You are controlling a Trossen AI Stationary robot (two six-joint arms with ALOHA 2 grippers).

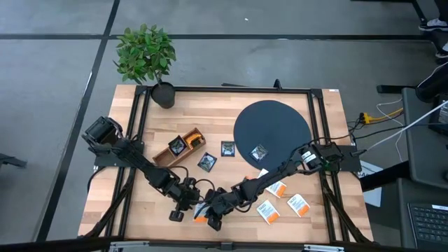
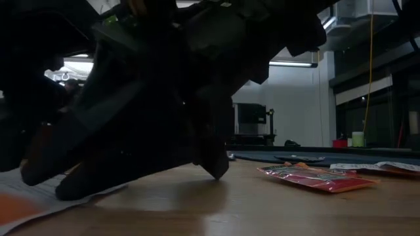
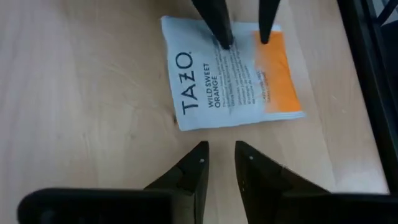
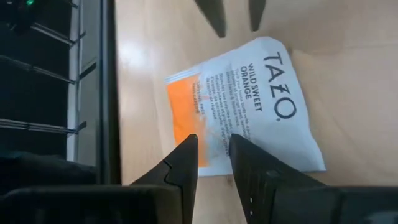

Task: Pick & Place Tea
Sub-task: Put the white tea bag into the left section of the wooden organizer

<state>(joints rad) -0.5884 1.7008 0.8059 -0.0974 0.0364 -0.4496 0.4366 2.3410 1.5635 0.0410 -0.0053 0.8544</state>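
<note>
A: The white-and-orange sachet (image 3: 231,73) lies flat on the table (image 1: 224,115) by its near edge, between the two grippers. Which is nearer?

B: The right gripper (image 4: 212,151). Its fingertips stand over the sachet's orange-banded end, where the white meets the orange. The left gripper (image 3: 219,162) sits just off the sachet's left side, not touching it.

A: And the jaws?

B: Both narrow, a slim gap between the fingers, holding nothing.

A: How does the sachet lie?

B: Nearly square; its orange band faces the table's near edge, its plain end away from it. The right fingers straddle a line running across the band.

A: Any writing?

B: "TAZO" in large letters, then "WILD SWEET ORANGE". The smaller print is unreadable.

A: Other tea?

B: Similar sachets (image 1: 278,203) toward the right side, dark ones near the wooden box (image 1: 179,147).
</note>
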